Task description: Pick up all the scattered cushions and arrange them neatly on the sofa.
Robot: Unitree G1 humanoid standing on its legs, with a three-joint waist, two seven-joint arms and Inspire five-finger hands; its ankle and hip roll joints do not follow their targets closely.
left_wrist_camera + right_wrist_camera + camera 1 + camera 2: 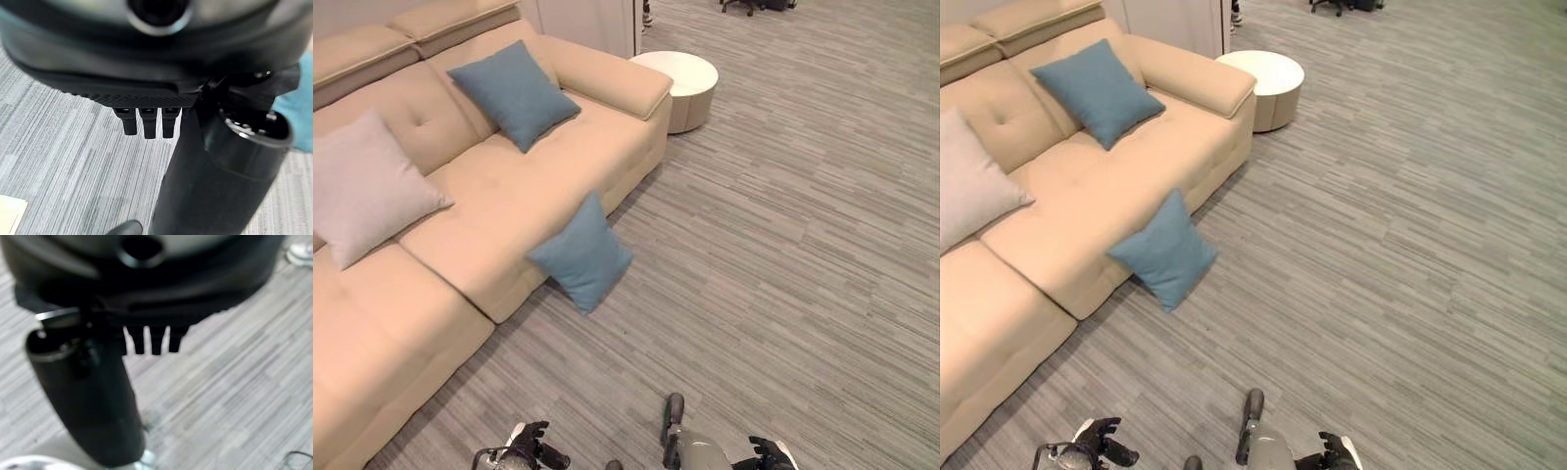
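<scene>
Leaned against the front of the beige sofa (509, 196): a blue floor cushion (580, 255), standing on one edge, roughly parallel to the sofa's front. Lay on the sofa's seat: a second blue cushion (514, 92) and a grey cushion (367, 186). Hung low, well clear of the sofa, fingers straight and empty: left hand (530, 439), right hand (766, 451).
</scene>
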